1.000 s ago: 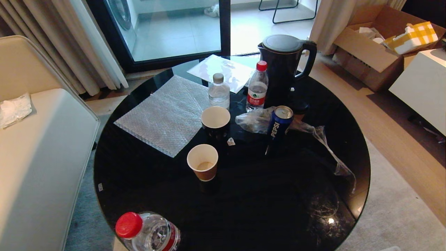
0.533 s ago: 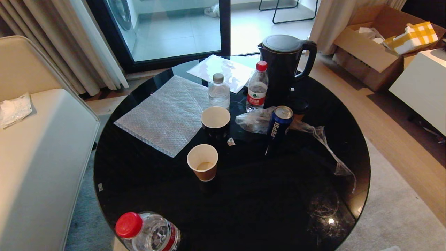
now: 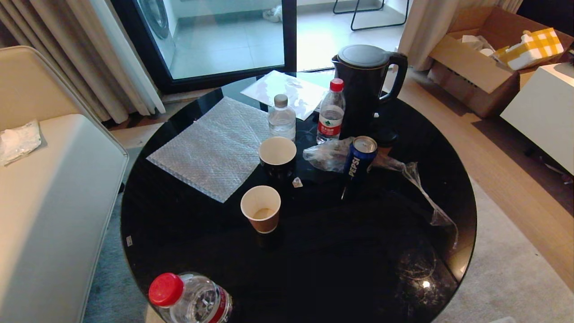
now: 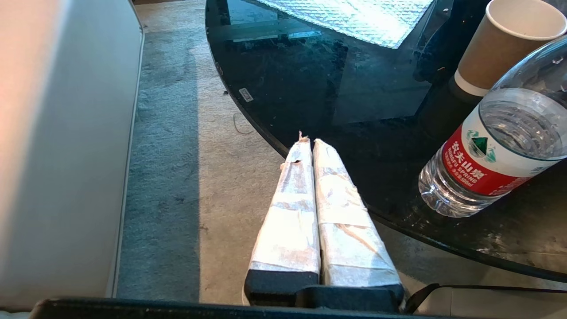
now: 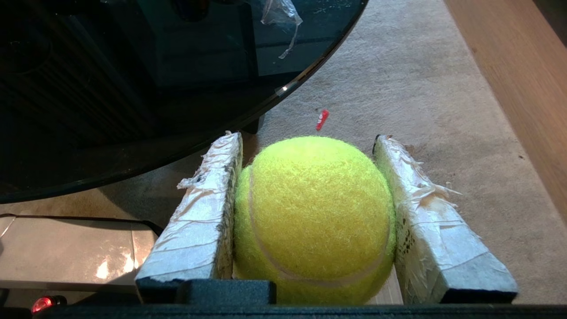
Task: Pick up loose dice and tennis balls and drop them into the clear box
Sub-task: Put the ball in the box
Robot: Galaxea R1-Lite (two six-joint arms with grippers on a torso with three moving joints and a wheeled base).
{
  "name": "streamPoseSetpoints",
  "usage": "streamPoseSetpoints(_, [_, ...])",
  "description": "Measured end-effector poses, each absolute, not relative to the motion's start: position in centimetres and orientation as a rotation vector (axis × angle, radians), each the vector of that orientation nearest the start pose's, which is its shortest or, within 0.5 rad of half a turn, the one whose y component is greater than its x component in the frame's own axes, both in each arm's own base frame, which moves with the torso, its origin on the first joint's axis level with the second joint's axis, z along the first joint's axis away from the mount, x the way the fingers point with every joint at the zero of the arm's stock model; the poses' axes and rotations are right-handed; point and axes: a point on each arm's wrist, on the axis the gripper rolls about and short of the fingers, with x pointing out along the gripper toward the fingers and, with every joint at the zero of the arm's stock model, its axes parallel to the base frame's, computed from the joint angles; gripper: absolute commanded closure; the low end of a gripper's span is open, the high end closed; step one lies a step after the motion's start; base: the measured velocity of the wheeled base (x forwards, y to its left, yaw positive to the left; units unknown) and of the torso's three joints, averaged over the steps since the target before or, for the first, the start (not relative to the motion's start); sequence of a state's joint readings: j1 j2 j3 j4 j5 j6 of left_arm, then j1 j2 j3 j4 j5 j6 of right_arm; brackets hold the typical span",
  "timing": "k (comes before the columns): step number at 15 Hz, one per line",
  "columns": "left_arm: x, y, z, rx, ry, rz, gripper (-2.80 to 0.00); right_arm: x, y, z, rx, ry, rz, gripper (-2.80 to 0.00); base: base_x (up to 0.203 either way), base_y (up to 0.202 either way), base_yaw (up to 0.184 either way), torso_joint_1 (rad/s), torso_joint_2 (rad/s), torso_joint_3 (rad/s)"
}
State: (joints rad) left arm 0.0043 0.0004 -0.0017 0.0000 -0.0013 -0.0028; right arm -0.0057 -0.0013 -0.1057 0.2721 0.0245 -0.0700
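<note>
Tennis ball (image 5: 312,217) sits pinched between my right fingers (image 5: 201,212) beside the tabletop (image 5: 133,88); my left fingers (image 4: 288,204) are pressed together.

A fuzzy yellow-green tennis ball (image 5: 312,217) (pale seam showing) sits above carpet.

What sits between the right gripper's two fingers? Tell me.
A tennis ball, pressed between both taped fingers of the right gripper, above the carpet. The right wrist view shows it.

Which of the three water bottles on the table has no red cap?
The small clear bottle with the grey cap, beside the bubble wrap. The bottle by the kettle and the near-edge bottle have red caps.
</note>
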Motion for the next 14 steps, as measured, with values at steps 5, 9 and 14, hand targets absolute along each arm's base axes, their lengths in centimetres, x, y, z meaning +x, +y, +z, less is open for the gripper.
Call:
streamPoseSetpoints(5, [-2.29,-0.01,7.60,-0.005,-0.001,0.004,0.00,-3.33,0.08,7.64,-0.067,0.165,0.024,0.00,0.000,0.000,0.000,0.000,0.00,0.000])
streamPoseSetpoints(9, [-2.29,-0.01,7.60,-0.009,-0.001,0.004,0.00,-3.33,0.07,7.64,-0.067,0.165,0.024,0.00,0.000,0.000,0.000,0.000,0.00,0.000])
streamPoseSetpoints(14, [-2.29,-0.01,7.60,-0.008,-0.001,0.004,0.00,-3.33,0.08,7.64,-0.067,0.165,0.024,0.00,0.000,0.000,0.000,0.002,0.00,0.142])
